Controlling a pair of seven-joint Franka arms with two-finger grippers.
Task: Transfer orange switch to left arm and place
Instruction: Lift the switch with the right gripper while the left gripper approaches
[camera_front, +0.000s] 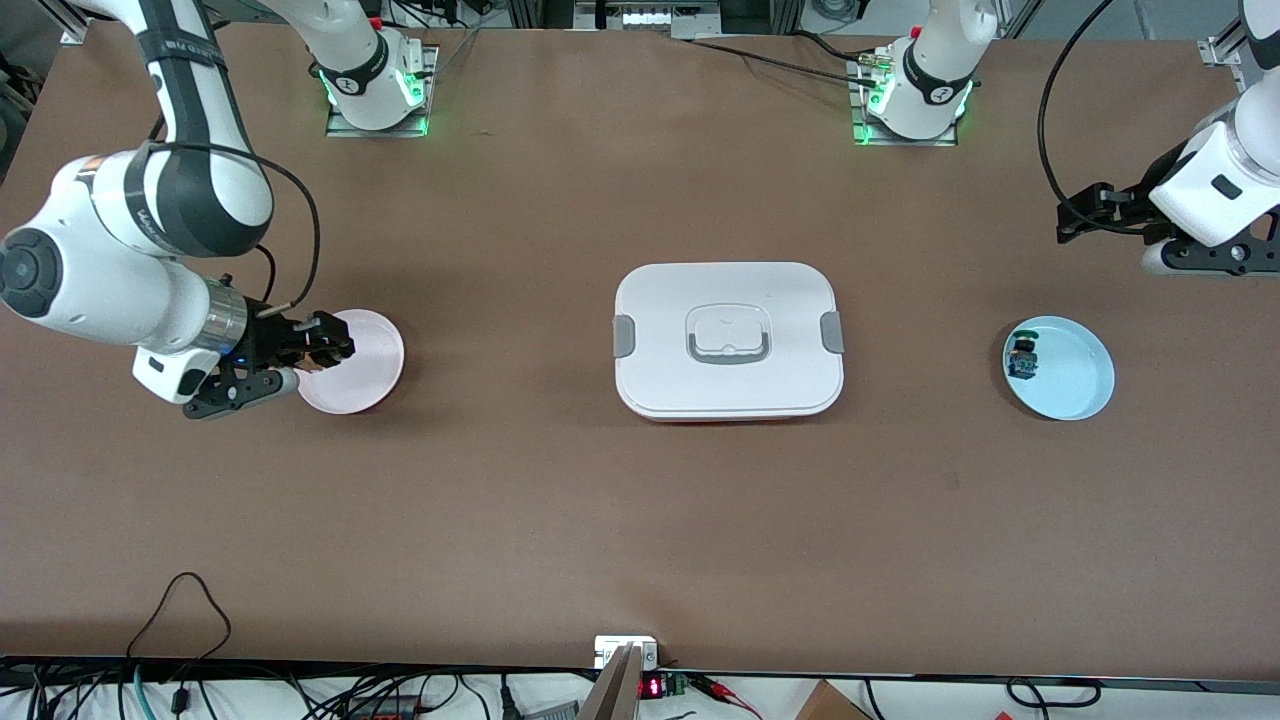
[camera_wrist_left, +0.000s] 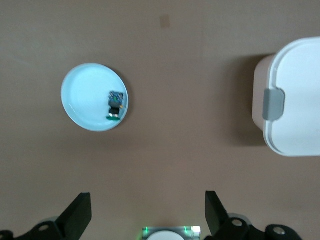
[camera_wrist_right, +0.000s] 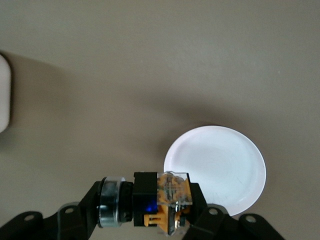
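Right wrist view showed right tool clamped across orange switch (small, rigid, light; likely slippery) above pink plate. Left tool waited, fingers apart, well clear of box.

Box sits mid-frame on counter, right claw over pink plate at frame left, blue plate w/ small switch at right.

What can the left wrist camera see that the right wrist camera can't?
Only the left wrist view shows the blue plate with the green-topped switch, and the open left pincer. Only the right wrist view shows the pink plate and the right pincer shut on the orange switch. Both show the brown table and part of the white box.
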